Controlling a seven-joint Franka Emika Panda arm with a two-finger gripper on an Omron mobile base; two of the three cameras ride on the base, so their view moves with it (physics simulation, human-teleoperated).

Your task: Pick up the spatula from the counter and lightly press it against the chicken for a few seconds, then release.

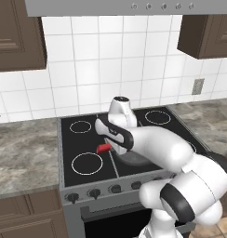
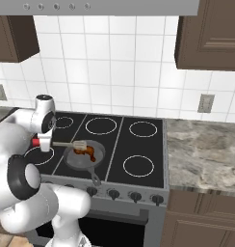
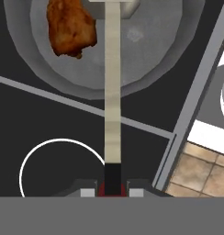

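Observation:
My gripper is shut on the dark end of a spatula. Its pale shaft reaches out over a grey frying pan on the stove. The browned chicken lies in the pan just left of the shaft; the blade is cut off at the top edge. In the right base view the spatula lies level, its blade next to or on the chicken in the pan, and the gripper holds its red handle. The arm hides most of the pan in the left base view; the red handle pokes out there.
The black stove top has several ringed burners and a row of knobs along its front. Marble counter lies on both sides. Tiled wall with an outlet stands behind, and cabinets and a hood hang above.

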